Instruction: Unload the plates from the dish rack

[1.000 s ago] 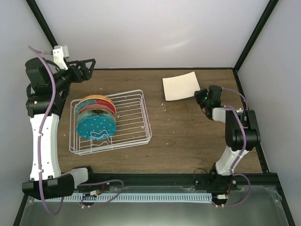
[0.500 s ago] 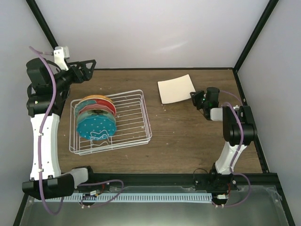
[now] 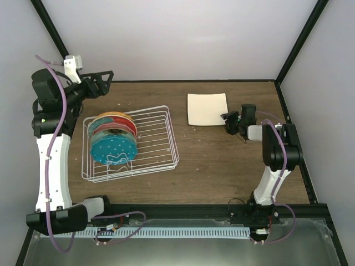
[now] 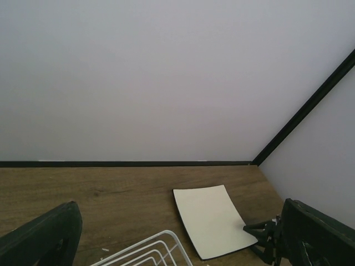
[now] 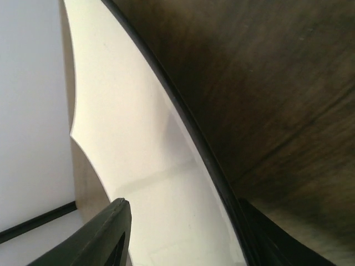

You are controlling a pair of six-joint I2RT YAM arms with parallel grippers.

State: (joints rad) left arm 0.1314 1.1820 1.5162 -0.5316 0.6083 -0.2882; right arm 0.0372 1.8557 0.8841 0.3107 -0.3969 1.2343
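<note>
The white wire dish rack [image 3: 172,139] stands at the left of the table, and its corner shows in the left wrist view [image 4: 162,243]. Several plates stand upright in its left end, the round teal dotted one [image 3: 113,148] in front and an orange one [image 3: 111,115] behind. The square cream plate [image 3: 207,108] [image 4: 213,219] lies flat on the wood at the back right. My right gripper [image 3: 228,121] [image 5: 182,204] is open, its fingers either side of that plate's [image 5: 138,138] right edge. Above the rack's back left corner, my left gripper [image 3: 105,77] [image 4: 178,206] is open and holds nothing.
Black frame posts rise at the back corners of the brown wooden table [image 3: 222,160]. White walls close the back and sides. A few white crumbs [image 3: 194,129] lie on the wood between the rack and the square plate.
The right gripper has opened and swung left with the square cream plate, which has turned and now lies flat. The left arm has stayed put.
</note>
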